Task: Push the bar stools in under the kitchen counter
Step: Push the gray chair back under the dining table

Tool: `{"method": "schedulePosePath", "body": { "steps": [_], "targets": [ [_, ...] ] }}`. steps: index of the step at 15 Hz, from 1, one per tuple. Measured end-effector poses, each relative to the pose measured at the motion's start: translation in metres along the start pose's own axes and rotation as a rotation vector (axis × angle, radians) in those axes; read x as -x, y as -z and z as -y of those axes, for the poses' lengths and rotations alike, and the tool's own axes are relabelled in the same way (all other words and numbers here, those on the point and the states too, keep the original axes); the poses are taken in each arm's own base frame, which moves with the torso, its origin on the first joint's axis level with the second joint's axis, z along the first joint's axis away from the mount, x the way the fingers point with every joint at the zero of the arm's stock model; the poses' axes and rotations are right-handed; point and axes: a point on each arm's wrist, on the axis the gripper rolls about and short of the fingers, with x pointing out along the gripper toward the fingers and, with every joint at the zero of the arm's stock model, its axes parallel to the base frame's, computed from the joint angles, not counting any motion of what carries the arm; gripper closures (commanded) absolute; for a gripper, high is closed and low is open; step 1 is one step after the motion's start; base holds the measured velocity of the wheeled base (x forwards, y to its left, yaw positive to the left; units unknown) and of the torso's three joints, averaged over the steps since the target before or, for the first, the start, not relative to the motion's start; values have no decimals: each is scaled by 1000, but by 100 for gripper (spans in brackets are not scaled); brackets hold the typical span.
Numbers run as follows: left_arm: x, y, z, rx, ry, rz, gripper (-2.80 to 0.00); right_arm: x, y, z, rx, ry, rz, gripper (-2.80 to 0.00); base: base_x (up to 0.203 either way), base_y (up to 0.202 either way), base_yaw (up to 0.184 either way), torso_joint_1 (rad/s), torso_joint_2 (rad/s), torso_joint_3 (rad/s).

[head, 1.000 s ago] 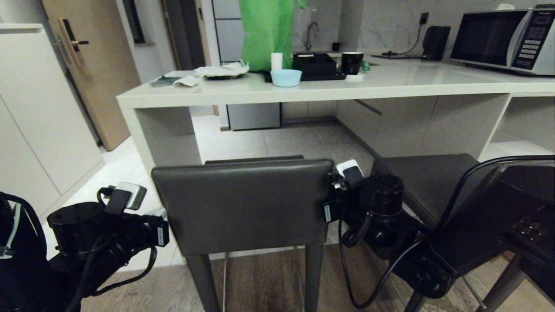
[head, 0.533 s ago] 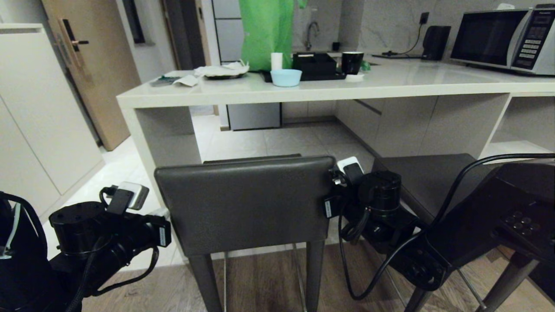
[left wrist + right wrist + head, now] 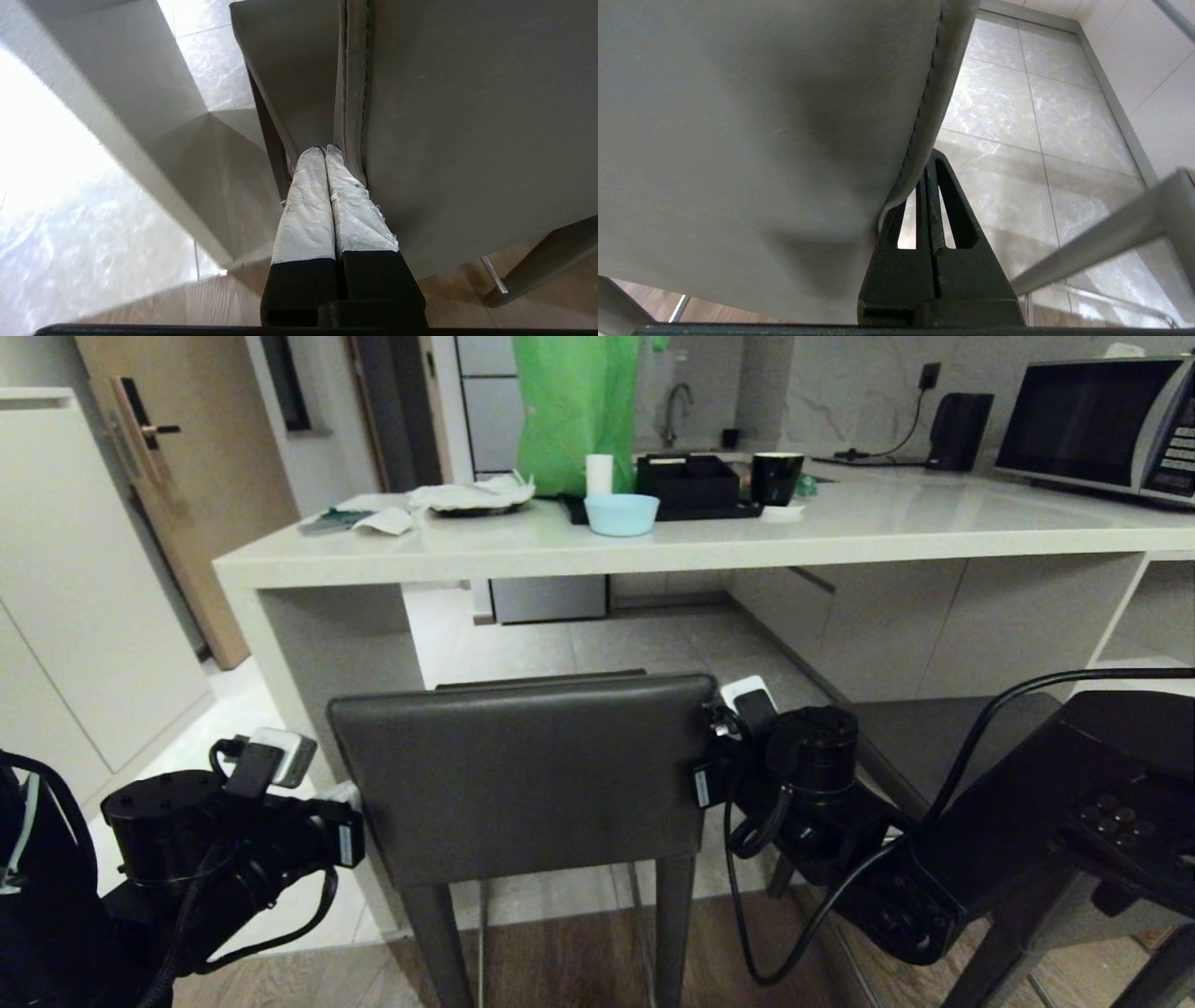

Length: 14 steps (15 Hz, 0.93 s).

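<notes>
Both end effectors were pressed together and empty, each set against one side edge of the backrest of the nearer dark grey-brown leather-like bar stool (image 3: 523, 775): the left end effector (image 3: 325, 151) with its white-wrapped fingers (image 3: 308, 205) lay along the seam at the backrest's left edge, and the right end effector (image 3: 930, 161), bare black, touched the backrest's right edge. That stool stood before the long off-white glossy stone-topped bench (image 3: 653, 537), its seat just under the slab's near edge beside the pale side panel at the bench's left end. A second matching stool (image 3: 943, 733) stood to the right, partly hidden behind the right arm. On the bench lay a pale blue bowl (image 3: 621, 513), a black mug (image 3: 777, 478) and a silver microwave (image 3: 1102, 425).
</notes>
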Motion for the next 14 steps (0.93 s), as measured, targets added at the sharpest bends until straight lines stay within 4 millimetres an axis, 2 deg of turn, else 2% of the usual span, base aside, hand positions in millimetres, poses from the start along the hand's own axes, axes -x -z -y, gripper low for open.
{"method": "schedulePosePath", "body": {
  "steps": [12,14],
  "targets": [
    [-1,-3,1,-2,7,13,0,-2,2,0,1,3,-3,0,191,0,2,3,2,1],
    [-1,-4,4,-6,22,22,0,-2,2,0,0,5,-4,0,99,0,0,12,1,-1]
  ]
}}
